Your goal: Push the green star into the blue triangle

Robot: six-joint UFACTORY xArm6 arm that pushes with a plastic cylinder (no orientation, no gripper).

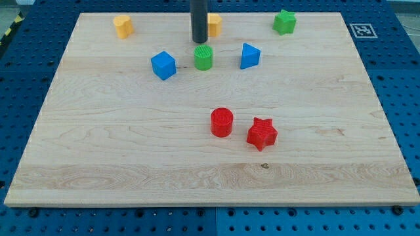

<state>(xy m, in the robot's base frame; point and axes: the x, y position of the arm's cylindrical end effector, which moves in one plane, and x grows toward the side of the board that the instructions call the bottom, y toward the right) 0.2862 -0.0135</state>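
Note:
The green star [285, 21] lies near the view's top right of the wooden board [98, 144]. The blue triangle [249, 56] lies below and to the left of it, well apart. My tip [199, 41] is at the end of the dark rod coming down from the view's top centre. It stands just above the green cylinder [203, 58], left of the blue triangle and far left of the green star.
A blue cube [163, 65] lies left of the green cylinder. A yellow block [123, 26] is at the top left, and another yellow block [214, 25] sits partly behind the rod. A red cylinder [222, 122] and a red star [262, 134] lie lower centre.

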